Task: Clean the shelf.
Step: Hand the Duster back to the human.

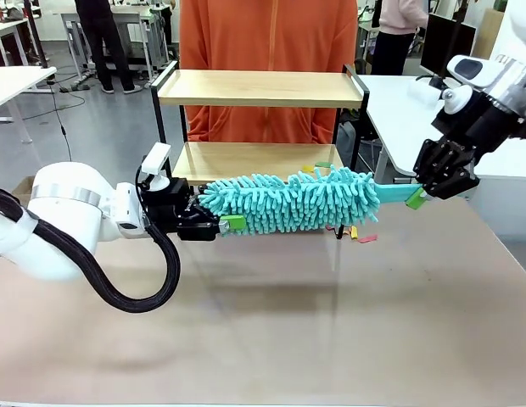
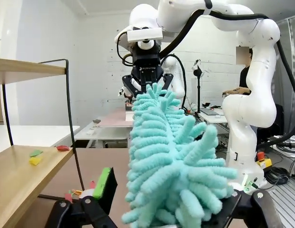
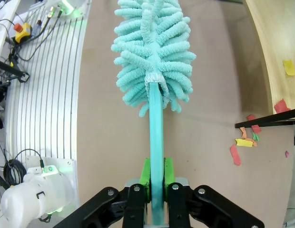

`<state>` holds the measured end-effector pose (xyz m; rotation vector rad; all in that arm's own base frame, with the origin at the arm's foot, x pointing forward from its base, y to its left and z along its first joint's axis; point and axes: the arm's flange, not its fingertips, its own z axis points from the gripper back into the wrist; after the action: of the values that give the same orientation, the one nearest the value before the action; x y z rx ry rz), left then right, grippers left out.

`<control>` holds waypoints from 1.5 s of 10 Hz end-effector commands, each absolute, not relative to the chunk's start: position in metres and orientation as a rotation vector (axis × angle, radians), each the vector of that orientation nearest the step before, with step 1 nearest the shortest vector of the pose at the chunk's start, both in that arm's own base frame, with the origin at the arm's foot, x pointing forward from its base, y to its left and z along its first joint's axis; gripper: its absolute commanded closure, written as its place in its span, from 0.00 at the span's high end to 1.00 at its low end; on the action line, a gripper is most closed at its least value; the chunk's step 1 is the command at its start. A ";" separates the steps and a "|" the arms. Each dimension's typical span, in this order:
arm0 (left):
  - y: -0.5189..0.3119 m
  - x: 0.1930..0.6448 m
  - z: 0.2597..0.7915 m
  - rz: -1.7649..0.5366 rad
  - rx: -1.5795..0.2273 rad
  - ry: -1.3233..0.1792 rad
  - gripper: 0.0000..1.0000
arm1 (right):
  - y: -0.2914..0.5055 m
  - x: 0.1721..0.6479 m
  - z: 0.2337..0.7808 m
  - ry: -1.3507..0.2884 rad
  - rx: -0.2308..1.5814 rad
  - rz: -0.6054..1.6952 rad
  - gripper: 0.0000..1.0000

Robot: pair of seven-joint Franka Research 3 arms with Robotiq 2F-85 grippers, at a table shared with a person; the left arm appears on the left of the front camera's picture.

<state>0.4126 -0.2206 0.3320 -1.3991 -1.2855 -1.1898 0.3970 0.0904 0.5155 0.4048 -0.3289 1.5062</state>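
Green pads of my right gripper (image 3: 155, 183) clamp the teal duster (image 1: 293, 202) by its handle; left gripper (image 1: 214, 222) spread wide around the fluffy tip, gripping nothing. I'd sweep along the shelf (image 1: 259, 88), at the table's far edge, dragging the paper scraps (image 3: 246, 141) off. Both arms reach in level from opposite sides.

Paper scraps (image 1: 358, 234) on table (image 1: 331, 339), shelf (image 1: 254, 89)

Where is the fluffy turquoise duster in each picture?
Front view: the fluffy turquoise duster lies level across the middle, before the shelf.
Left wrist view: low centre, pointing away.
Right wrist view: top centre, handle running down into the right gripper.
Shared landmark: coloured paper scraps.
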 end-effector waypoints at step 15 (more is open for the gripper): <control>-0.221 0.408 0.327 -1.182 -1.407 -1.272 0.00 | 0.092 0.397 0.518 -0.344 0.405 1.488 0.13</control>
<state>0.4077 -0.2208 0.3263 -1.4121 -1.2737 -1.1792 0.3967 0.0910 0.5157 0.4047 -0.3291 1.5074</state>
